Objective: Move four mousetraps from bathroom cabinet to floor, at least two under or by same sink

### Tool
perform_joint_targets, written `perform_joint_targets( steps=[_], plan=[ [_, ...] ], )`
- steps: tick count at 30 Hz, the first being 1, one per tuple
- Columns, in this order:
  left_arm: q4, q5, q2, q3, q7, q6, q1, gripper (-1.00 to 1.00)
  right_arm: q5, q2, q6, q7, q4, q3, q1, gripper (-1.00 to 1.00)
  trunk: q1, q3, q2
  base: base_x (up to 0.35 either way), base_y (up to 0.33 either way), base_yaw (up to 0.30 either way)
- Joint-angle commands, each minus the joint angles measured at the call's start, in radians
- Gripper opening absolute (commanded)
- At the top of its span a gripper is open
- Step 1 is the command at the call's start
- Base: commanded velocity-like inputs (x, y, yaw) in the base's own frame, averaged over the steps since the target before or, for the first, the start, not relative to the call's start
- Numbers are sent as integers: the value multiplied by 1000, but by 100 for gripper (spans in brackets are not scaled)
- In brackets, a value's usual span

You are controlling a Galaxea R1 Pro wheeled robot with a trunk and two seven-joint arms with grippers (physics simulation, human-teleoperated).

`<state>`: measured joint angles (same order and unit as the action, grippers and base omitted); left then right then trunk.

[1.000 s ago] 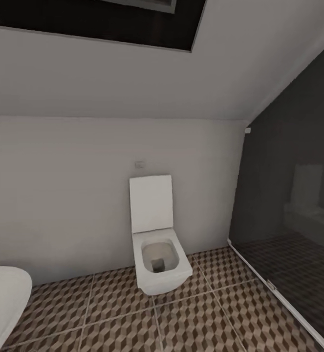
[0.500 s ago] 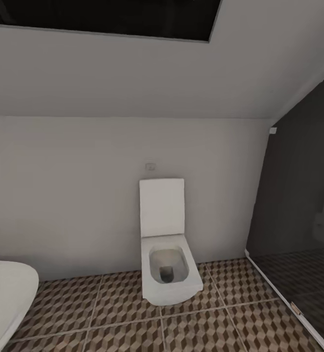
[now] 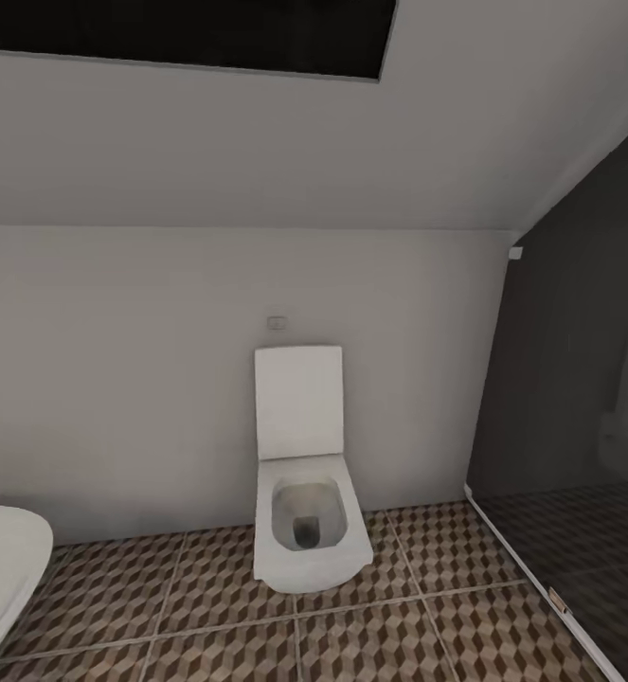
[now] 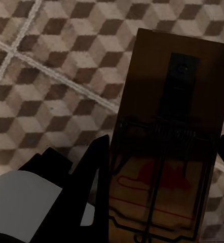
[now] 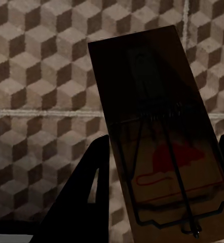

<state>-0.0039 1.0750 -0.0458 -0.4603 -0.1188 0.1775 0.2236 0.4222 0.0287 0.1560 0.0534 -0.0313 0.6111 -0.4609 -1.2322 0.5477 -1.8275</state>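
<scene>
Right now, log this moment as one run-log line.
left gripper: shut on mousetrap | right gripper: shut on mousetrap | ahead: toilet | bathroom floor

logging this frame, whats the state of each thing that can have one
toilet: lid up, bowl open
left gripper: shut on a mousetrap, held above the bathroom floor
right gripper: shut on a second mousetrap, also above the floor

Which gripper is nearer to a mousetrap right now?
Neither, they tie: the left gripper is clamped on one mousetrap, the right gripper on another mousetrap, both above the bathroom floor.
</scene>
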Motion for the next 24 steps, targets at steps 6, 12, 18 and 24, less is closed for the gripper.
perform_joint_targets(
  steps=[6, 12, 18, 24],
  plan=[
    [-1, 2, 0, -8, -10, 2, 0, -100, 10, 1, 2, 0, -1, 9, -1, -100, 0, 1, -1, 0, -284, 0],
    [-1, 2, 0, -8, -10, 2, 0, -100, 11, 0, 2, 2, -1, 9, -1, -100, 0, 1, -1, 0, -287, 0],
    [-1, 2, 1, -7, -10, 2, 0, -100, 11, 0, 3, 9, -1, 9, -1, -100, 0, 1, -1, 0, -271, 0],
    [-1, 6, 2, -6, -10, 4, 0, -100, 10, 0, 2, 10, -1, 9, -1, -100, 0, 1, -1, 0, -84, 110]
  ],
)
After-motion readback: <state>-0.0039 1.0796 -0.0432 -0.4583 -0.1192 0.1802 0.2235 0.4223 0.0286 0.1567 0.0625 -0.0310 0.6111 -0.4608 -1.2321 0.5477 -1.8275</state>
